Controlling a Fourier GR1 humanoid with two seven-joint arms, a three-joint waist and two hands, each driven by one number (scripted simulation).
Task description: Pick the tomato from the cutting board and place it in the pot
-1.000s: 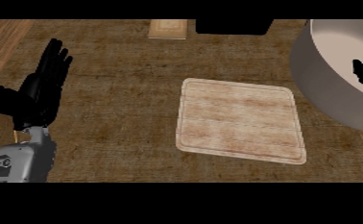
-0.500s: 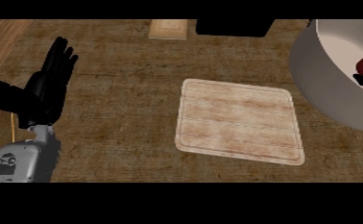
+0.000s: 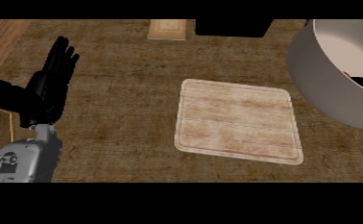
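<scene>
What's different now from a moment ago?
Less of the red thing, probably the tomato, is in sight inside the big grey pot at the right edge. The wooden cutting board and the open black left hand at the left stayed about where they were.

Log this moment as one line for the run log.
cutting board: bare | pot: red sliver inside at view's right edge, maybe the tomato | left hand: open, resting at left | right hand: barely in view

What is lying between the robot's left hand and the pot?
In the head view, the cutting board lies flat on the counter between the left hand and the pot.
</scene>
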